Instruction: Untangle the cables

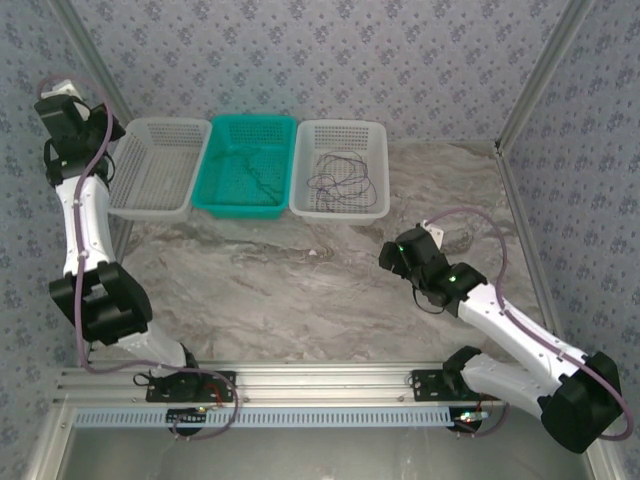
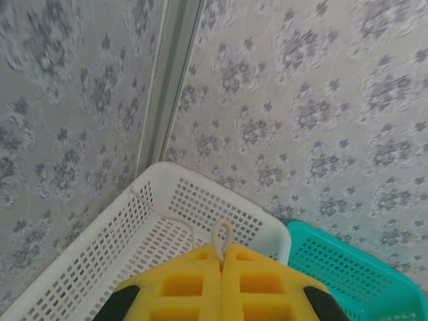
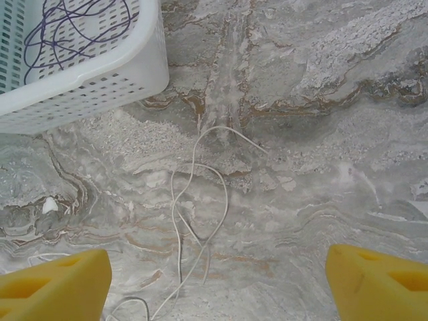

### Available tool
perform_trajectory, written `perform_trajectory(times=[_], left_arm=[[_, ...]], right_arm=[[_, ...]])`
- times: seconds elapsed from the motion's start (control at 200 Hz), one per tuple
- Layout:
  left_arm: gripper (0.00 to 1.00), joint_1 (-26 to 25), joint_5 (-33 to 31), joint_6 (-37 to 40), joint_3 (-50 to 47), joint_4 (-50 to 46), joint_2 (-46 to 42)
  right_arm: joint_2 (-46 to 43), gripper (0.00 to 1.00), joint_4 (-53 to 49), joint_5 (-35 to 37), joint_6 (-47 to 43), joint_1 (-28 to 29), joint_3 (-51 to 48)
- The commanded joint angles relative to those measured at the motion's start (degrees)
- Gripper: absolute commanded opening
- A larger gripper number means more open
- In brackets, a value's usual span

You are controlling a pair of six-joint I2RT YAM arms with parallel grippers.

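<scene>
Being held: a pale thin cable, its loop being pinched between the clenched yellow fingers of the left gripper. It is being carried above the left white basket, and its strand is being trailed down along the inner wall, apparently so that it is being binned apart from the others.

Being stored: a dark tangle of cables, being contained in the right white basket and not yet separated.

Being left loose: a second pale cable, lying in slack loops on the marble table just beside that basket's corner. The right gripper is being poised over it, fingers spread wide and grasping nothing, presumably so that the strand is being framed for a pick.

Being kept between the white baskets: a teal basket, its contents being too fine to be told.
</scene>
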Motion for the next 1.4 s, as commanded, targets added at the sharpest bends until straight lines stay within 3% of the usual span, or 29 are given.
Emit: perform_trajectory(times=[0.0, 0.08, 0.145, 0.22, 0.385, 0.505, 0.66, 0.88, 0.959, 1.149, 1.294, 1.394], left_arm=[[0.12, 0.2, 4.6, 0.3, 1.3, -2.7, 3.9], [0.44, 0.2, 3.7, 0.4, 2.4, -6.1, 5.8], [0.59, 0.2, 2.7, -0.1, 1.5, -6.8, 4.9], [0.67, 0.2, 3.1, -1.4, -1.4, -3.9, 1.5], [0.67, -1.0, 7.8, -6.0, -7.2, 0.0, -9.9], [0.67, -7.0, 9.2, -6.6, -13.3, 1.2, -20.6], [0.64, -23.2, 4.9, -5.7, -24.0, 1.8, -33.4], [0.62, -48.8, -8.3, -7.9, -41.5, 2.7, -43.0], [0.62, -54.8, -9.8, -10.0, -47.0, 3.0, -42.7], [0.6, -61.1, -8.8, -14.8, -56.8, 4.8, -34.2], [0.6, -61.4, -8.6, -13.9, -59.6, 10.6, -25.5], [0.6, -61.4, -4.2, -10.3, -56.8, 12.7, -16.9]], right_arm=[[-1.3, 0.85, -1.5, 1.6, 1.3, 0.5, -0.4], [-1.6, 0.85, -2.1, 1.9, 1.3, 0.6, 0.2], [-1.8, 0.85, -2.9, 2.3, 1.3, 0.7, 0.5], [-2.2, 0.85, -3.1, 2.8, 1.5, 0.7, 0.5], [-1.8, 0.86, -2.2, 3.4, 2.0, 0.8, 0.1], [-0.4, 0.86, -1.9, 3.8, 2.7, 0.5, 0.1], [2.3, 0.86, -1.0, 2.9, 3.1, 0.1, 0.2], [6.4, 0.86, 0.4, 1.0, 3.1, -0.5, 1.5], [7.3, 0.86, 1.0, 0.3, 2.7, -0.5, 1.9], [8.9, 0.87, 1.2, -0.3, 2.2, -0.6, 2.5], [9.2, 0.86, 1.2, -0.5, 2.4, -0.6, 2.4], [9.1, 0.86, 0.9, -0.6, 2.5, -0.5, 2.1]])
